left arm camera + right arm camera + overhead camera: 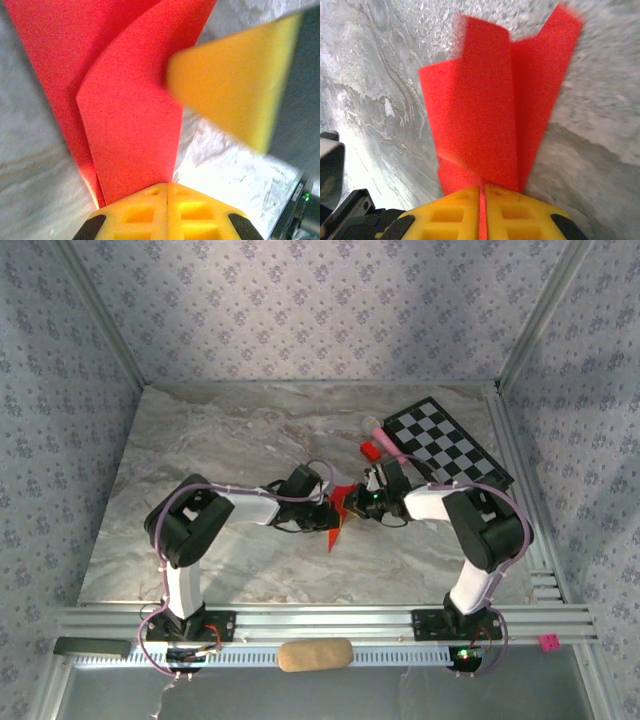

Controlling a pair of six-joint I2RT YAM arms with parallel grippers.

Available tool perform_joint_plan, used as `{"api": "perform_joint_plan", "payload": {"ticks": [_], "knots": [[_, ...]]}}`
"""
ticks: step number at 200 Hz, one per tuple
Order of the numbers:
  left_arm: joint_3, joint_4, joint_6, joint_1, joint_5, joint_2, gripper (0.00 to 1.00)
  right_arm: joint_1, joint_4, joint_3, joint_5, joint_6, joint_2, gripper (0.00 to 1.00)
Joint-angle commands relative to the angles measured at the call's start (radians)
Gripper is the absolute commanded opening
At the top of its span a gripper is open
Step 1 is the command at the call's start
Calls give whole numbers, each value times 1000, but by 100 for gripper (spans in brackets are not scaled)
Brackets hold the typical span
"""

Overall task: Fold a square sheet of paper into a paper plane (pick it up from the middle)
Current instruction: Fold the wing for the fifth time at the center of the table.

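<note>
The square sheet of paper (338,515) is bright red and creased into a narrow, layered shape. It is held off the marble table between the two arms, with one pointed end hanging toward the near edge. My left gripper (325,502) is shut on it from the left. In the left wrist view the paper (130,100) rises from the closed left gripper (167,186), with a yellow finger (225,90) of the right gripper close beside it. My right gripper (362,502) is slightly open around it from the right. A red strip of paper (490,115) runs into the seam of the right gripper (482,190).
A black-and-white checkerboard (445,440) lies at the back right, with a small red block (371,450) and a pink piece (385,434) at its left corner. A tan oblong object (315,654) rests on the front rail. Patterned walls enclose the table.
</note>
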Motion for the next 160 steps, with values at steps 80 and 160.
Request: {"api": "perform_joint_plan", "payload": {"ticks": [80,160], "knots": [[-134,-217,201,46,25,-3,0,72,-71,6,17,-108,-109,11],[-149,-212,190,52,17,-16,0,89,-29,28,74,-101,37,9]]}}
